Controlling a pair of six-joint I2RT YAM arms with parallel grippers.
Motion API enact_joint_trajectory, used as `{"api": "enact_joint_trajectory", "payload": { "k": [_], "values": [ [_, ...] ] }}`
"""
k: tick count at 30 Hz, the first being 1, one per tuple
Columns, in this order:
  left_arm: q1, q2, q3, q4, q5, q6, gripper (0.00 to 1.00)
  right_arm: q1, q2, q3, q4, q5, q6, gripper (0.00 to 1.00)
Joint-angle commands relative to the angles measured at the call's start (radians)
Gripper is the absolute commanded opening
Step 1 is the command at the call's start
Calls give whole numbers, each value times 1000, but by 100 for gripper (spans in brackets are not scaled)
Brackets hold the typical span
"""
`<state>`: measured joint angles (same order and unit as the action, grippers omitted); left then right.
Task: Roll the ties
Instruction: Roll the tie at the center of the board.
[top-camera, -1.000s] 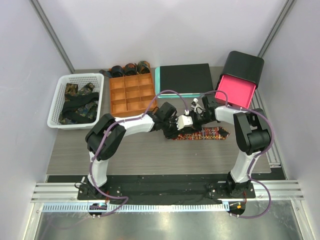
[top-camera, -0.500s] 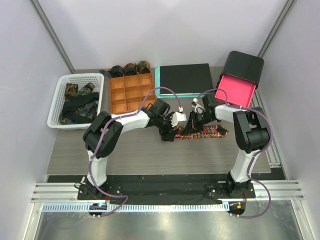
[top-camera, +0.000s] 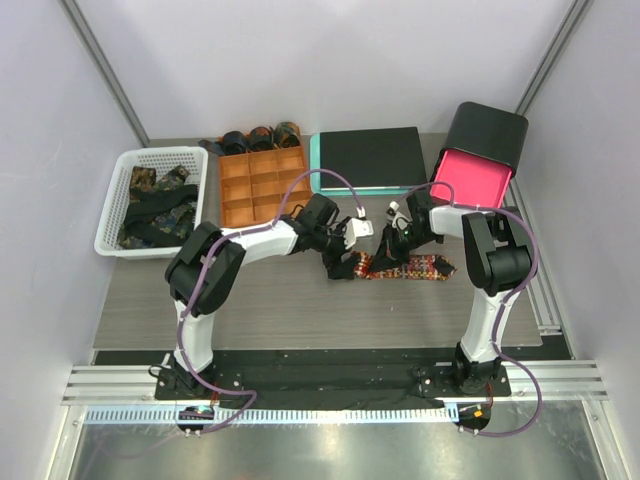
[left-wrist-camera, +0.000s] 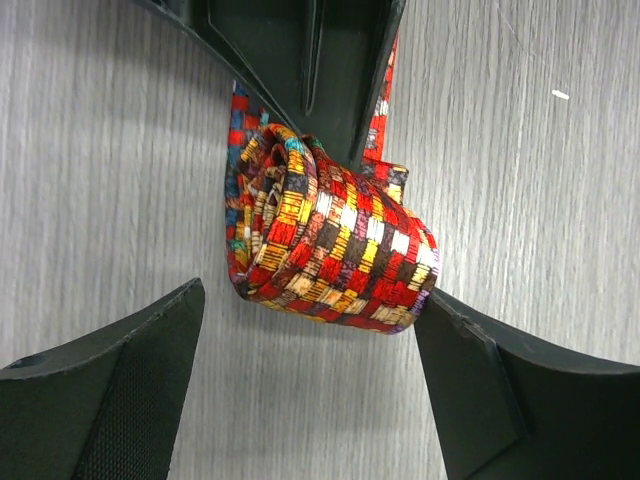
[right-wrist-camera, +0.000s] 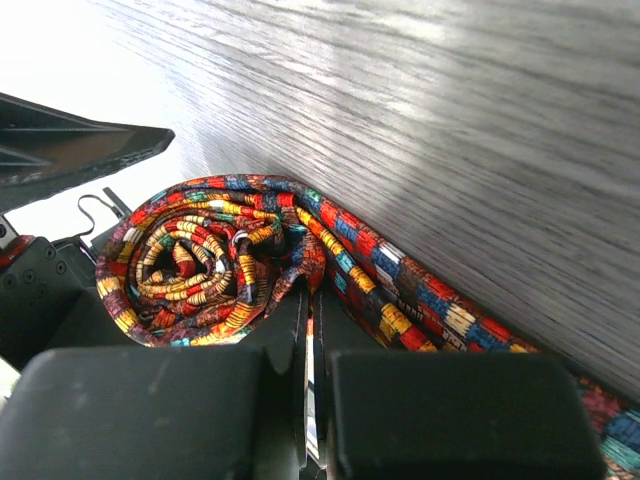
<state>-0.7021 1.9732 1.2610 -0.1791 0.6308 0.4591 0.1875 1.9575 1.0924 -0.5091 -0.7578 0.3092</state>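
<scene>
A red-orange checked tie is partly rolled on the grey table; its coil lies at mid-table and its flat tail runs right. My left gripper is open, one finger well off the coil's left, the other at its right edge. My right gripper is shut on the tie where coil meets tail; its fingers show at the top of the left wrist view. Dark tie rolls sit behind the tray.
A white basket at the back left holds loose dark ties. Beside it stands an orange compartment tray. A teal-edged black board and a black box with a pink inside stand at the back right.
My left gripper has opened off the coil and risen a little. My right gripper has closed onto the tie beside the coil.
</scene>
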Motion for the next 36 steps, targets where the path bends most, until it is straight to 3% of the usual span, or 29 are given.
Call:
{"api": "enact_joint_trajectory", "payload": {
  "k": [1, 6, 10, 12, 28, 32, 35, 36],
  "values": [
    [-14, -43, -2, 75, -2, 46, 85, -5, 40, 4, 11, 175, -41, 1],
    [-13, -71, 2, 6, -51, 220, 87, -5, 37, 18, -2, 156, -44, 1],
    [-16, -73, 24, -36, -16, 326, 95, -3, 35, 26, -6, 152, -44, 1],
    [-26, -60, 61, -71, 4, 331, 100, -2, 35, 32, -6, 147, -42, 1],
    [-97, 81, 204, -206, -23, 319, 100, 1, 24, 47, -2, 118, -18, 1],
    [-102, 110, 221, -235, -65, 335, 91, 3, 17, 46, 3, 98, -9, 1],
    [-102, 124, 227, -258, -82, 351, 78, 4, 8, 52, 11, 69, 4, 2],
    [-100, 127, 229, -270, -86, 354, 69, 4, 4, 55, 11, 60, 10, 3]
  ]
}}
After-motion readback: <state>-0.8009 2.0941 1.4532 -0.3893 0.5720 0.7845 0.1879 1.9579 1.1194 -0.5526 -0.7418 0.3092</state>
